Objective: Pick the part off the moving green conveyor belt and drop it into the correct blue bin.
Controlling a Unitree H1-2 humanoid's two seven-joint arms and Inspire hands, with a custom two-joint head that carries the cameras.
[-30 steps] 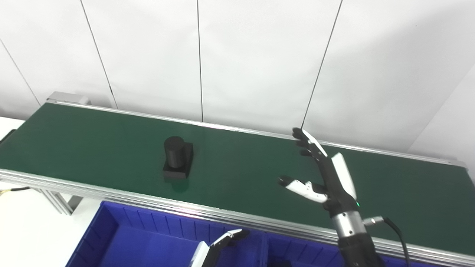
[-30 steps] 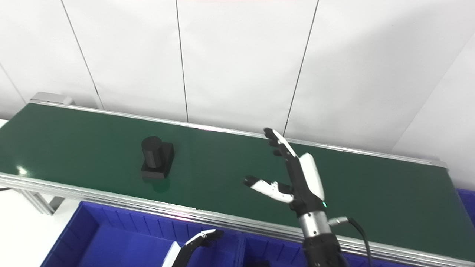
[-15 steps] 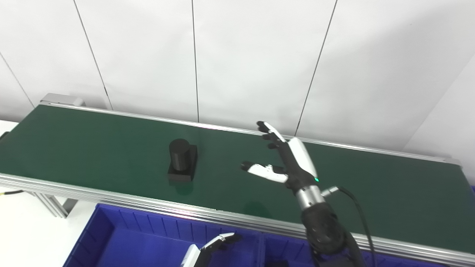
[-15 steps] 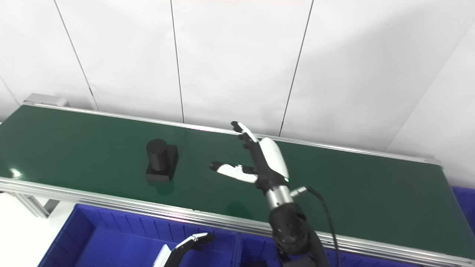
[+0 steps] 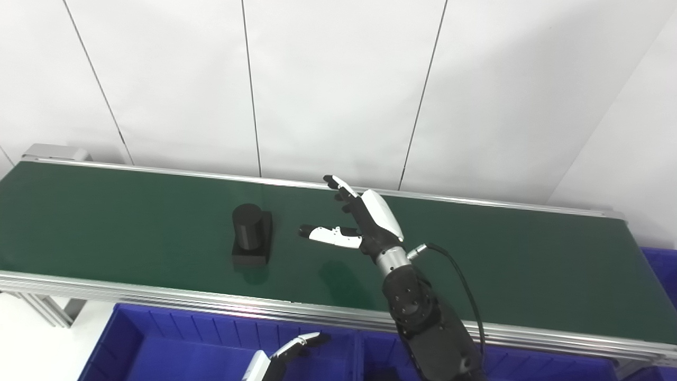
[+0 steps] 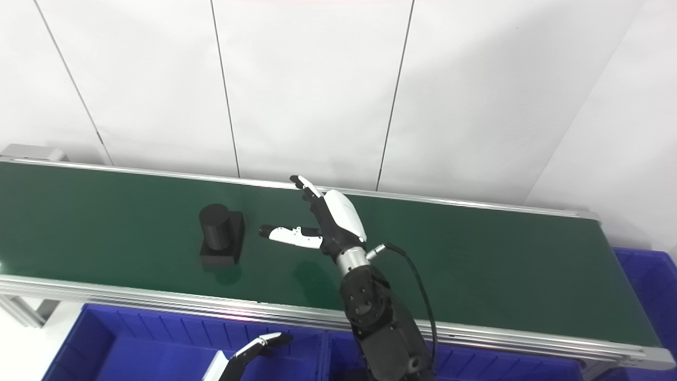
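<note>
A black part [image 5: 252, 235], an upright cylinder on a flat square base, rides on the green conveyor belt [image 5: 132, 222] left of centre. My right hand [image 5: 354, 222] hovers over the belt just right of the part, open, fingers spread and thumb pointing at it with a small gap between. My left hand [image 5: 285, 353] shows only partly at the bottom edge, low over a blue bin [image 5: 174, 349], its fingers extended and holding nothing.
Blue bins line the near side below the belt's aluminium rail [image 5: 158, 296], with another blue bin [image 6: 642, 286] at the far right end. A white panelled wall stands behind the belt. A black cable [image 5: 465, 286] loops off my right wrist.
My right hand has swept left across the belt toward the part, staying open. The part has drifted slightly along the belt. The camera has also shifted, showing more of the belt's right end.
</note>
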